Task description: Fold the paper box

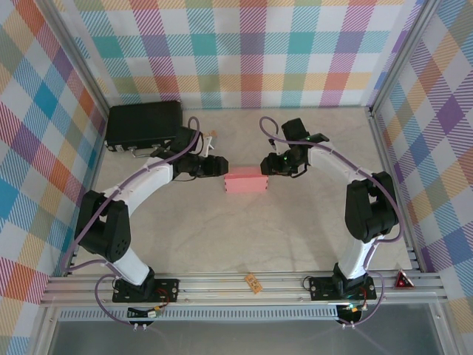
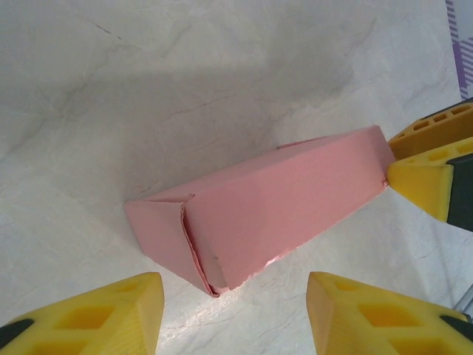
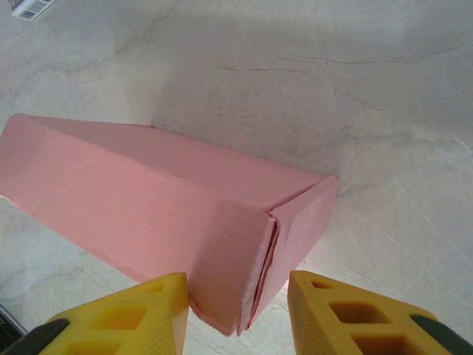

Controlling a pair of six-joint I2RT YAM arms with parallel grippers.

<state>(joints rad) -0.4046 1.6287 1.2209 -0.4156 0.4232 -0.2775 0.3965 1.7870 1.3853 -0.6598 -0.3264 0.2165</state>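
plaid walls in candy colours ring a pale marbled worktop (image 1: 310, 237). we find the paper box (image 1: 244, 180) lying near its middle, already folded into a shallow pink oblong, with an arm reaching in at each short end.

from above, the left tool (image 1: 220, 167) sits just beside the box's left end. its wrist camera shows its yellow fingers (image 2: 111, 314) spread wide and gripping nothing. the tucked end flap of the box lies just ahead of the gap, and bare worktop shows between it and both fingers.

the right tool (image 1: 264, 166) meets the opposite end. in its wrist view its jaws stand partly open around the lower corner of that end, where the flap edges meet in a seam. one finger (image 3: 133, 318) sits against the long side of the box, while a sliver of worktop shows between the other finger and the end flap. we read this as contact without a clamp. the left wrist view shows those same yellow fingertips touching the far corner of the box.

the box rests flat on the worktop, lifted by neither arm. a black hard case (image 1: 144, 124) sits in the far left corner, well apart from the box.
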